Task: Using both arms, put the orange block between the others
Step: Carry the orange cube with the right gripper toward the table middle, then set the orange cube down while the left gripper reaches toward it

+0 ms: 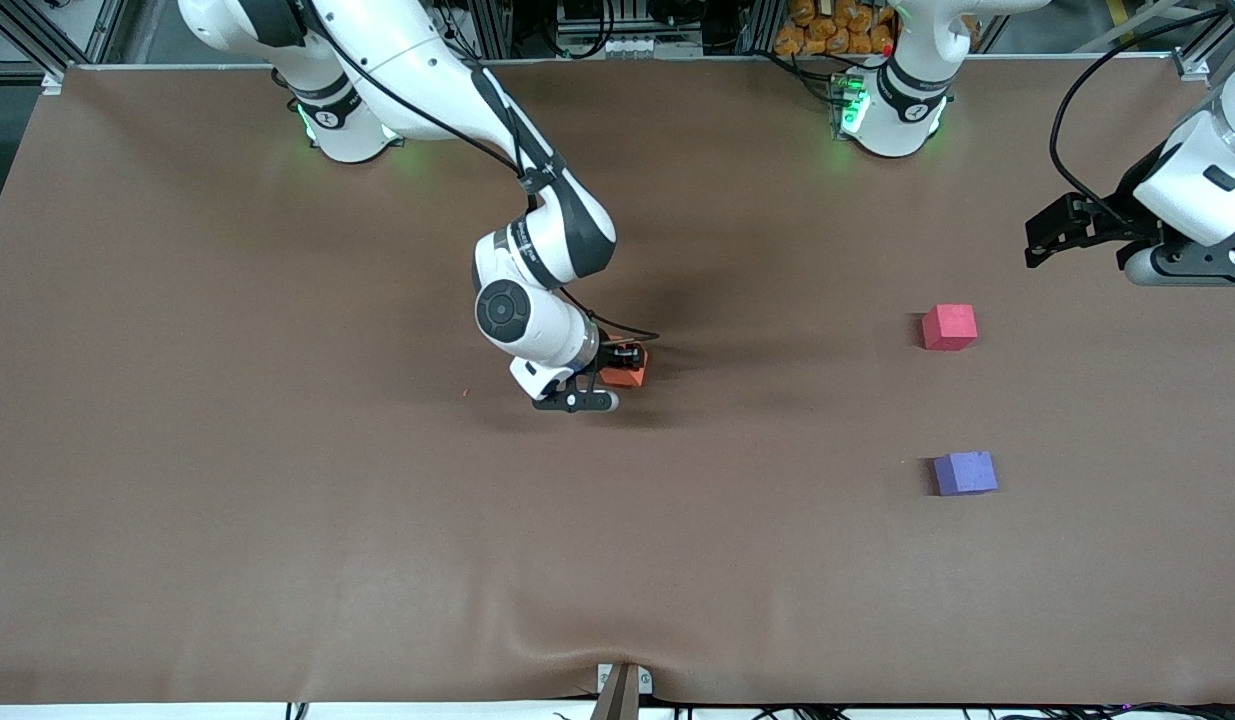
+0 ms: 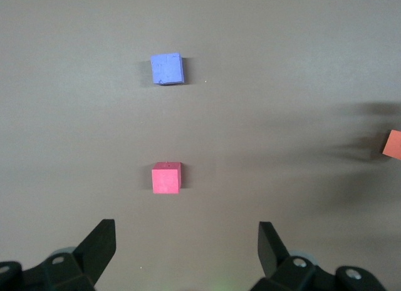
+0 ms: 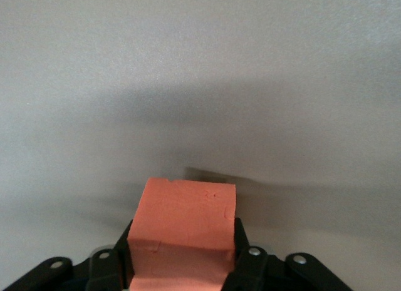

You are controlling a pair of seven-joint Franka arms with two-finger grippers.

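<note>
Right gripper [image 1: 617,385] is sitting low at mid-table, fingers flanking the orange block [image 1: 625,374] — whether gripping or releasing, I cannot tell. Left gripper [image 2: 187,247] is waiting wide open, empty, near the red cube [image 1: 949,327]; purple cube [image 1: 965,473] nearer the camera. Risk: block shifting as fingers part — spoiling placement.

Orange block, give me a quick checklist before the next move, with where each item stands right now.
1. Orange block sits between the right gripper fingers: ok.
2. Right gripper firmly shut on it: cannot tell.
3. Gap between pinkish-red cube and purple-blue cube free: ok.
4. Left gripper open, waiting above the table near the pinkish-red cube: ok.
5. Orange block already between the others: not ok.
</note>
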